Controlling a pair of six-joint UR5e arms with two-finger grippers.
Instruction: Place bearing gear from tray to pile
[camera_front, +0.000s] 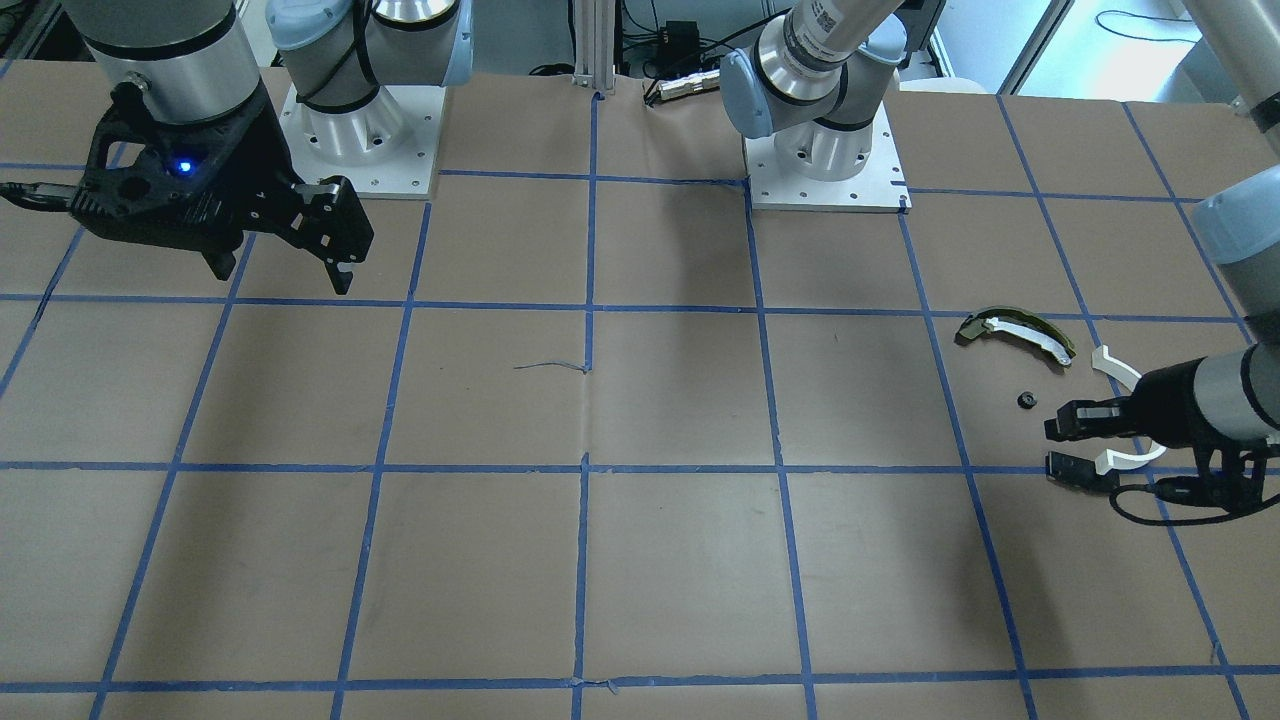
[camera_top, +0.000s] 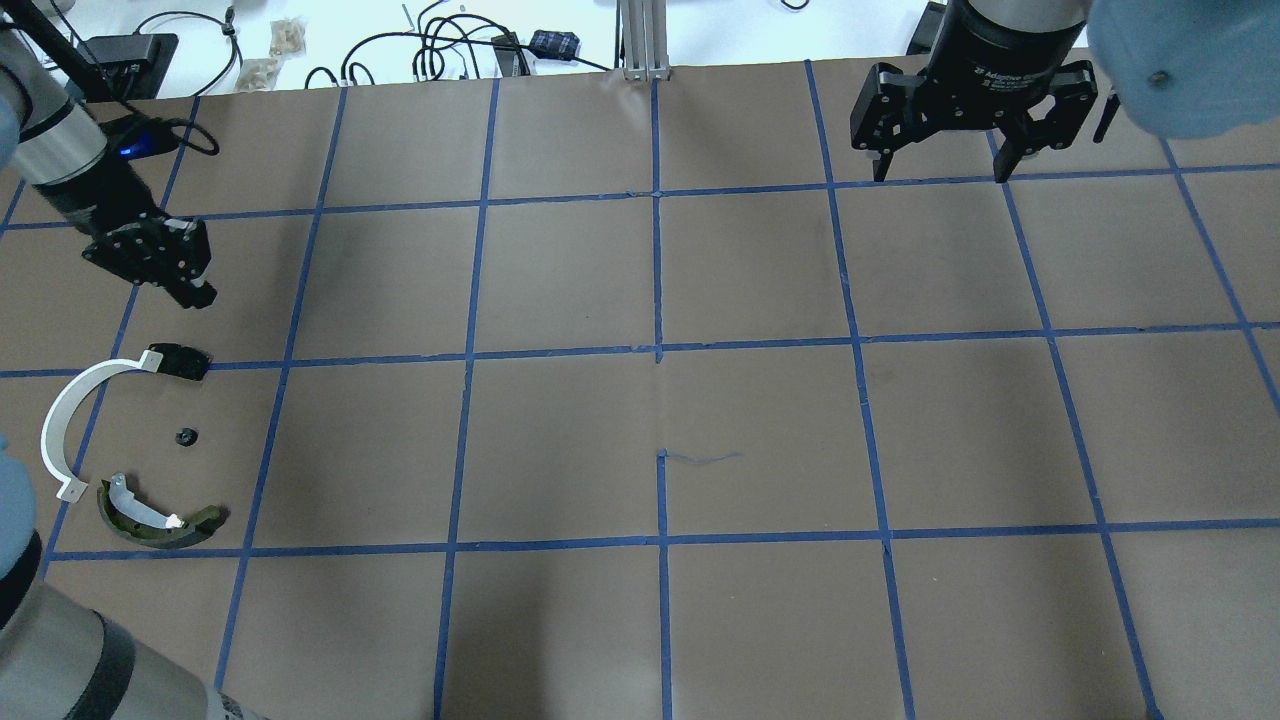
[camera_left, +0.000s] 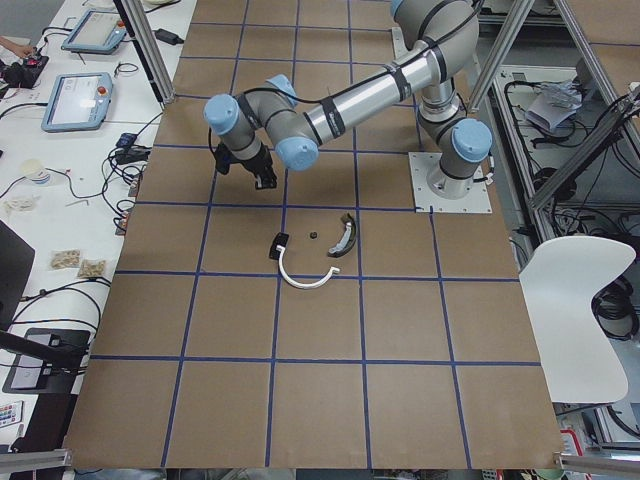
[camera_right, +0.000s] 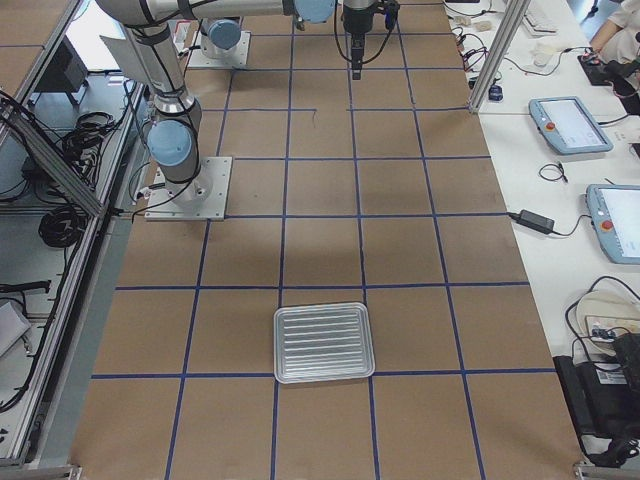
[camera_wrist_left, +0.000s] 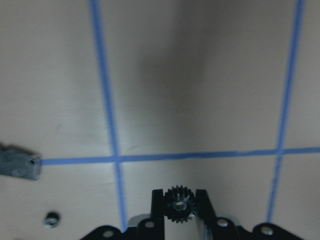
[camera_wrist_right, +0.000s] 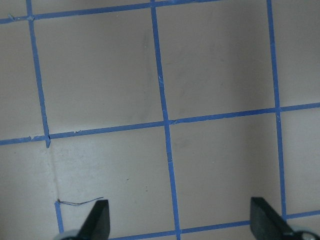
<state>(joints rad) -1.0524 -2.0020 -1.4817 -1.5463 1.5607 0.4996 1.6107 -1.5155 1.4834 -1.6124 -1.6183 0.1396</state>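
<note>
**Left pincer gripping the gear near the pile**

I saw the left pincer (camera_wrist_left: 179, 195) closed on the small black toothed bearing gear (camera_wrist_left: 179, 203), held over the brown paper-covered desk (camera_top: 660, 400). It was near the pile (camera_front: 1025, 400): a white curved arc strip (camera_top: 58, 420), an olive-and-white curved piece (camera_top: 150, 522) and a flat black bracket (camera_top: 180, 361). The right pincer (camera_top: 941, 172) hung open, well apart. The ribbed silver metal tray (camera_right: 323, 343) sat at the desk's right end.

Silver arms (camera_left: 350, 95), blue joints (camera_left: 228, 112), black pincers (camera_front: 1070, 445) (camera_top: 941, 172)
</note>
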